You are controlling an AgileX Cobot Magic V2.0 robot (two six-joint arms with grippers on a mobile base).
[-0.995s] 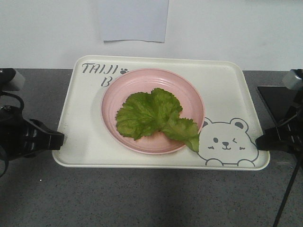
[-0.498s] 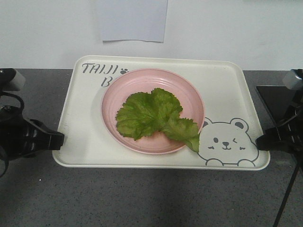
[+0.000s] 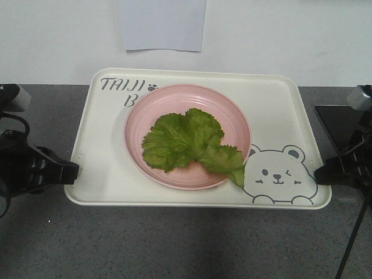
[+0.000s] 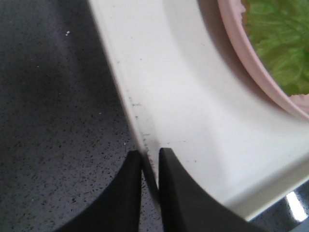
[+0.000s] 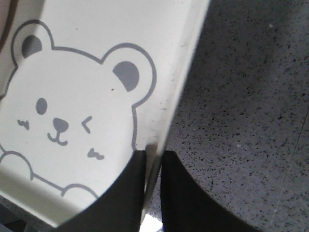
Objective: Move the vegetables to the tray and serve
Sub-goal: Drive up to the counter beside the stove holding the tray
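Tray [image 3: 273, 110]: cream-white, rectangular, rounded corners, held up by both grippers above a dark speckled counter [image 3: 174, 244]; grey lettering at its 11 o'clock corner, winking bear drawing [image 3: 279, 174] at 5 o'clock. Pink plate [image 3: 232, 116]: round, set on the tray centre, partly covering the lettering. Vegetables [image 3: 186, 139]: one ruffled green lettuce leaf on the plate, its tip at 4 o'clock reaching over the plate rim toward the bear. Left gripper [image 3: 74, 170]: at the tray's 9 o'clock edge; black fingers [image 4: 125, 193] nearly together, pinching the rim. Right gripper [image 3: 318, 174]: at the 3 o'clock edge beside the bear; fingers [image 5: 181, 193] likewise clamped across the rim.
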